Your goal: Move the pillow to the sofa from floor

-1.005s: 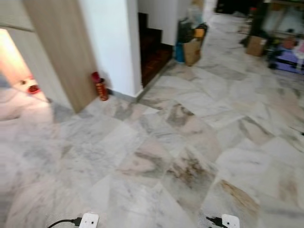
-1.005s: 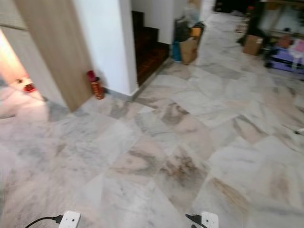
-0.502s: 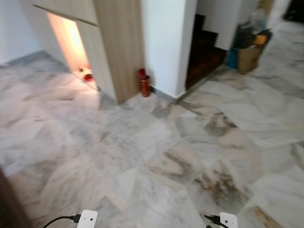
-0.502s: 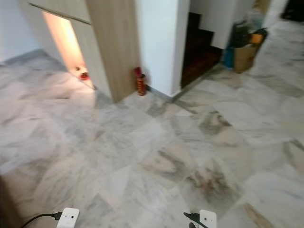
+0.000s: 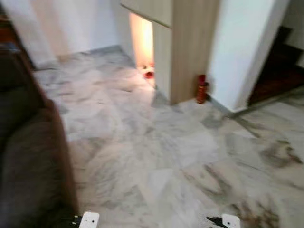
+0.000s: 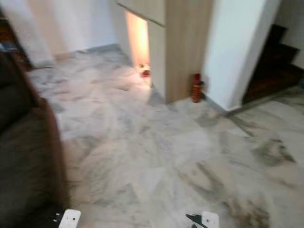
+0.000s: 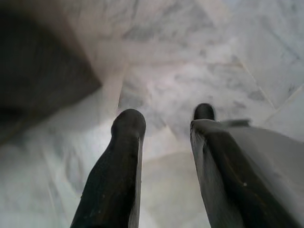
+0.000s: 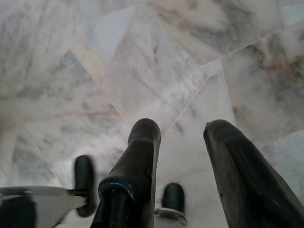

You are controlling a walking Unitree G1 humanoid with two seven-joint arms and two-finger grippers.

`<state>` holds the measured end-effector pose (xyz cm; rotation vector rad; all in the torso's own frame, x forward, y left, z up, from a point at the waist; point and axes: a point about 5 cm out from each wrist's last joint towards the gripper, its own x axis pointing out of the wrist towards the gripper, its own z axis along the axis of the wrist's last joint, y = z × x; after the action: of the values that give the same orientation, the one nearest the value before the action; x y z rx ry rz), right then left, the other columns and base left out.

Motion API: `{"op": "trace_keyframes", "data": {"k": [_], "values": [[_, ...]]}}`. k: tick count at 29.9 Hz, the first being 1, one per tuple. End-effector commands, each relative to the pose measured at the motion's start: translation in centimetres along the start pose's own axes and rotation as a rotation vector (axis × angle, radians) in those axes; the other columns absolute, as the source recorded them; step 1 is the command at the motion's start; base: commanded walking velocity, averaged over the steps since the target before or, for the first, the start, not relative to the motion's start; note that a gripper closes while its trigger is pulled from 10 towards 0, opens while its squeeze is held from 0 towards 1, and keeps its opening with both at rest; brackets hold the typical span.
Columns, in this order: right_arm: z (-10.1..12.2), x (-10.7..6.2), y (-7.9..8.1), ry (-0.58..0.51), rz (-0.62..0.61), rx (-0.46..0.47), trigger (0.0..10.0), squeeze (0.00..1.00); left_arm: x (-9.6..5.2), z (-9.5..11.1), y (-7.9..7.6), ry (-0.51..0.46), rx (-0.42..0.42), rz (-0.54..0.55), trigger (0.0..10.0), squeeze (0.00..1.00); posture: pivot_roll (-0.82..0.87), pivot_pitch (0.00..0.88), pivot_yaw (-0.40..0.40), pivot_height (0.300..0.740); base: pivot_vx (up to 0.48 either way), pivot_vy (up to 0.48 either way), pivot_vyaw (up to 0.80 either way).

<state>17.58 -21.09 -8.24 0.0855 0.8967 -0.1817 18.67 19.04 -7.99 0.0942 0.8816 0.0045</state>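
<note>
Two long, rounded black fingers are seen on each gripper, left gripper and right gripper, with white wrist blocks carrying black cables.

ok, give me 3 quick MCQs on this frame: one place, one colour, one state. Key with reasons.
1. Where is the dark sofa?
A. on the robot's left
B. on the robot's right
C. straight ahead by the stairs

2. What colour is the small canister beside the wooden panel?
A. blue
B. red
C. green

3. How is the left hand?
A. shut on a pillow
B. shut on a cable
C. open, holding nothing

Key: 1 A, the sofa takes up the left edge of the head views. 2 B, the canister at the panel's foot is red. 3 C, its fingers are apart with only the marble floor between them.
</note>
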Motion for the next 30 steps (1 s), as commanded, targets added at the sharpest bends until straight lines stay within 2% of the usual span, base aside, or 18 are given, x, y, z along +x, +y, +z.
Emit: {"op": "trace_keyframes", "data": {"k": [1, 3, 5, 7, 17, 23, 25, 28, 30], "values": [[-0.4, 0.2, 2.7, 0.079, 0.135, 0.069, 10.0, 0.0, -0.5, -1.5, 1.8, 0.044, -0.112, 0.11, 10.0, 0.0, 0.18, 0.025, 0.043, 0.74, 0.0, 0.0, 0.8], [-0.5, 0.2, 2.7, 0.081, 0.129, 0.079, 10.0, 0.0, -0.5, -1.0, 3.2, 0.033, -0.115, 0.132, 10.0, 0.0, 0.18, 0.017, 0.048, 0.74, 0.0, 0.0, 0.8], [-0.5, 0.2, 2.8, 0.08, 0.128, 0.084, 10.0, 0.0, -0.5, -0.6, 3.7, 0.02, -0.111, 0.142, 10.0, 0.0, 0.17, 0.012, 0.054, 0.74, 0.0, 0.0, 0.8], [-0.6, 0.1, 3.0, 0.079, 0.131, 0.086, 10.0, 0.0, -0.5, -0.7, 3.9, 0.031, -0.067, 0.151, 10.0, 0.0, 0.16, 0.008, 0.061, 0.74, 0.0, 0.0, 0.8], [-1.3, -0.1, 2.2, 0.092, 0.112, 0.075, 10.0, 0.0, -0.4, -1.1, 3.1, 0.069, -0.195, 0.105, 10.0, 0.0, 0.1, 0.0, 0.05, 0.74, 0.0, 0.0, 0.8], [-1.4, 0.0, 2.9, 0.097, 0.1, 0.116, 10.0, 0.0, -0.5, -1.7, 2.7, 0.085, -0.193, 0.096, 10.0, 0.0, 0.09, 0.0, 0.055, 0.74, 0.0, 0.0, 0.74], [-1.3, 0.0, 3.2, 0.097, 0.101, 0.171, 10.0, 0.0, -0.5, -1.5, 2.7, 0.083, -0.179, 0.1, 10.0, 0.0, 0.09, 0.009, 0.053, 0.74, 0.0, 0.0, 0.0], [-1.3, 0.0, 4.0, 0.1, 0.111, 0.17, 10.0, 0.0, -0.5, -1.6, 2.8, 0.096, -0.179, 0.113, 10.0, 0.0, 0.09, 0.016, 0.061, 0.74, 0.0, 0.0, 0.0], [-1.4, 0.0, 3.7, 0.102, 0.111, 0.187, 10.0, 0.0, -0.5, -1.6, 2.9, 0.094, -0.181, 0.119, 10.0, 0.0, 0.09, 0.02, 0.068, 0.74, 0.0, 0.0, 0.0]]}}
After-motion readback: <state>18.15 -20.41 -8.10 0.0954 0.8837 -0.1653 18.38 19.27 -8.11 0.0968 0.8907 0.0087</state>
